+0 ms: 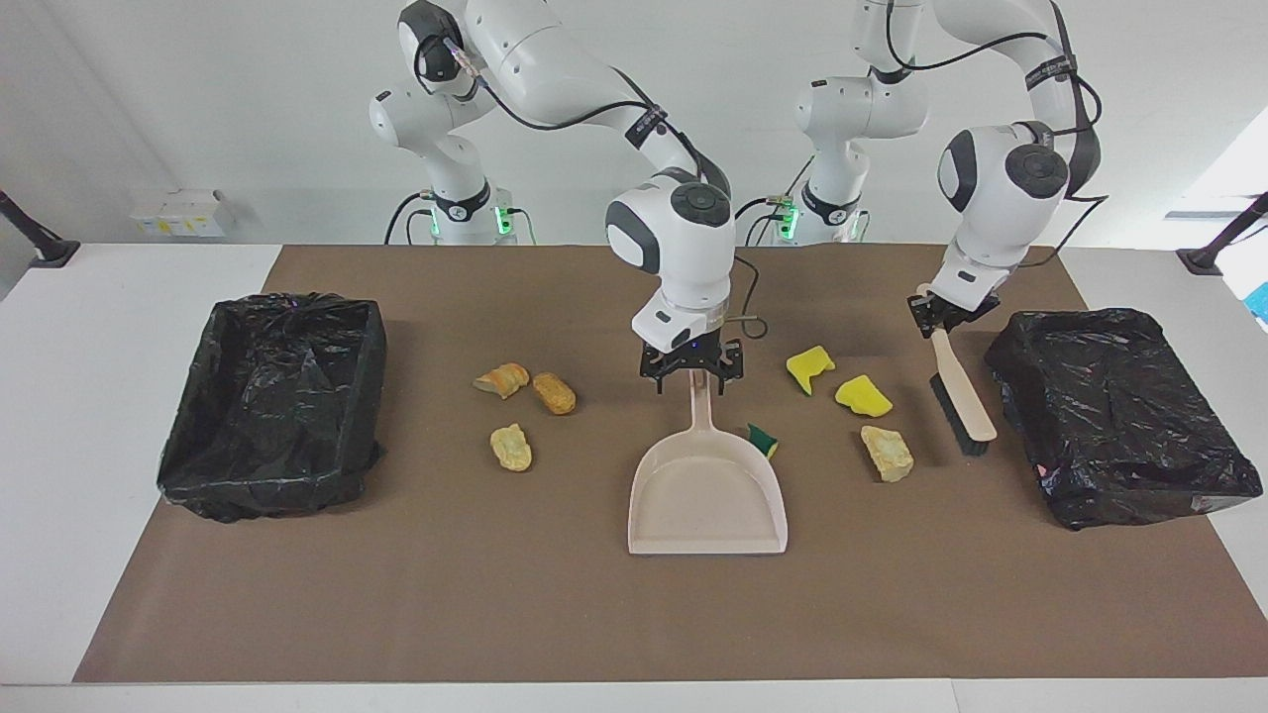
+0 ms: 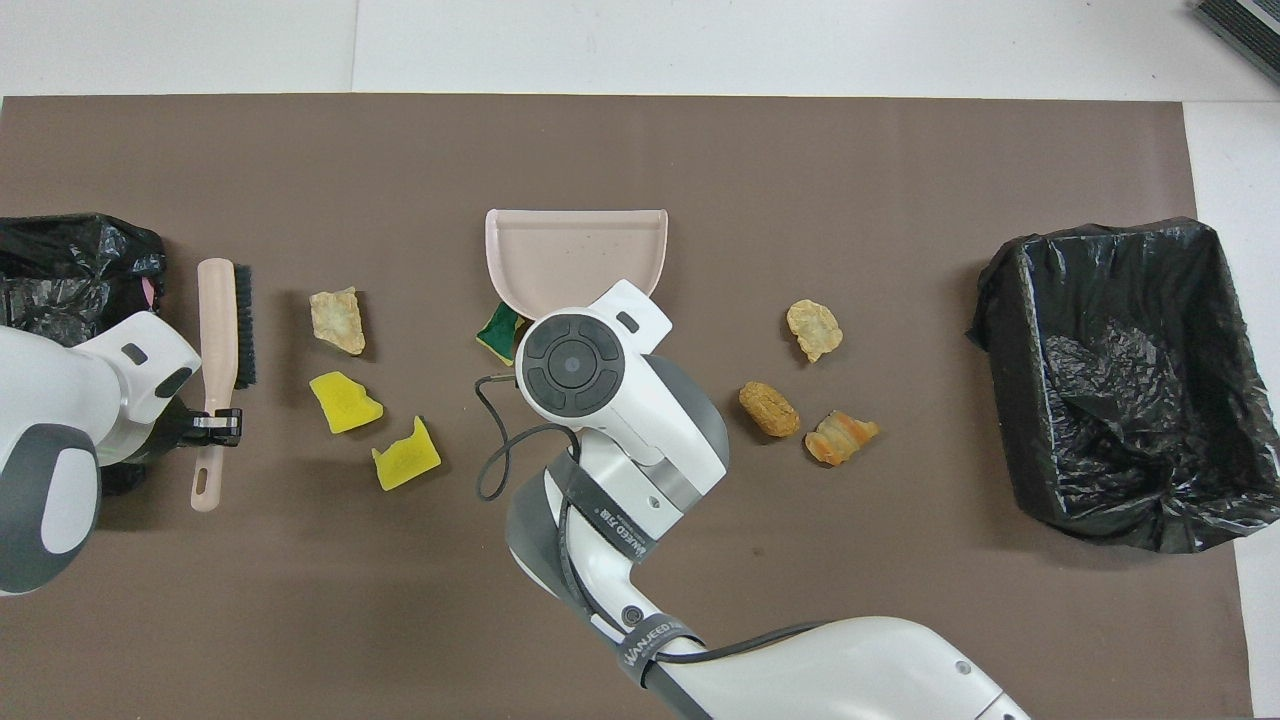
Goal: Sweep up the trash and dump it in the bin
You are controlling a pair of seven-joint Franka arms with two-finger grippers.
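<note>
Seven scraps (image 1: 511, 447) lie across the middle of the frame, none in the dustpan (image 1: 708, 495) yet. Three bread lumps (image 1: 555, 393) sit toward the right arm's end. Two yellow sponge bits (image 1: 863, 396), a tan lump (image 1: 887, 453) and a green sponge bit (image 1: 762, 440) sit toward the left arm's end, the green one touching the dustpan. My left gripper (image 1: 941, 317) is clamped on the brush (image 1: 961, 396) handle, next to the bin (image 1: 1119, 416) at that edge of the frame. My right gripper (image 1: 691, 374) is coming down to the top of the dustpan handle, in the middle; it has not closed on it yet. I think the scraps are light and soft. They may roll or bounce, so I would push them low and slow with the bristles, not pinch them.
</note>
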